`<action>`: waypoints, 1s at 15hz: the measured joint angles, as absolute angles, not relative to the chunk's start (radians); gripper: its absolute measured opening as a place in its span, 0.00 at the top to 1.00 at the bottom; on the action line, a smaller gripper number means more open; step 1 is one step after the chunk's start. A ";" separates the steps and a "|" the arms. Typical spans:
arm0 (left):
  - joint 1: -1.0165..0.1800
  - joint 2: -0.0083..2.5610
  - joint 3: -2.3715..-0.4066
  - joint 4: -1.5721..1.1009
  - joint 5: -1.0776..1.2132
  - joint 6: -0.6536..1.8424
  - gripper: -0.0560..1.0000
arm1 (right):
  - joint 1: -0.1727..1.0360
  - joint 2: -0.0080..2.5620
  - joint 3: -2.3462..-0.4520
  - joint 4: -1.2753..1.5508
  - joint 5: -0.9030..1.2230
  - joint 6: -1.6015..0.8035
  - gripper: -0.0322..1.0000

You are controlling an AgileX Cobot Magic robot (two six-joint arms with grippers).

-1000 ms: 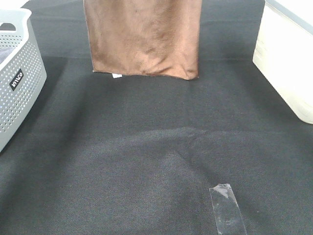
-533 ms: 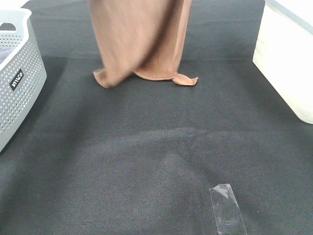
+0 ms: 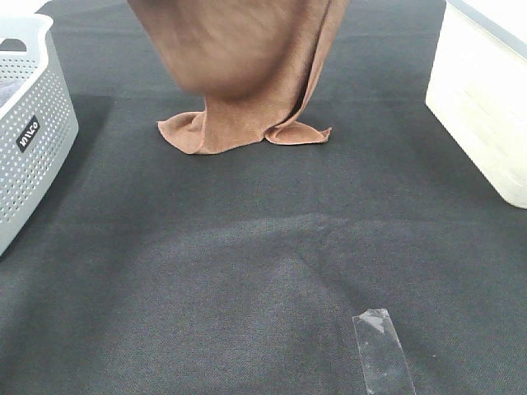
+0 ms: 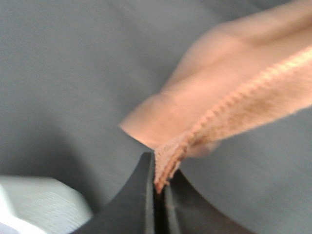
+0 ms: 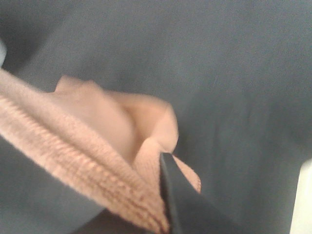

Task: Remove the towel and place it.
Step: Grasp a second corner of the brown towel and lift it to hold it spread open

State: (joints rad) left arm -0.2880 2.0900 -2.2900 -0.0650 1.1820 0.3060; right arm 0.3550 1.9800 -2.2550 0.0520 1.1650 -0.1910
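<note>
The brown towel hangs from above the top edge of the exterior high view, and its lower end lies crumpled on the black table cloth. The grippers are out of that view. In the left wrist view my left gripper is shut on a stitched corner of the towel. In the right wrist view my right gripper is shut on the towel's stitched edge. The towel's upper part is blurred.
A white perforated basket stands at the left edge. A cream box stands at the right. A strip of clear tape lies on the cloth near the front.
The towel has come down and toward the front. Its bottom edge, hanging flat a second ago, now folds and bunches on the table cloth.
</note>
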 joint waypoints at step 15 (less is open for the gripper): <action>-0.311 1.308 -1.416 -0.299 1.205 0.194 0.95 | 0.359 1.263 -1.406 0.207 1.215 -0.169 0.97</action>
State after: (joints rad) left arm -0.3110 1.3080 -1.4160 -0.2990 1.2050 0.1940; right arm 0.3590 1.2630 -1.4060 0.2070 1.2150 -0.1690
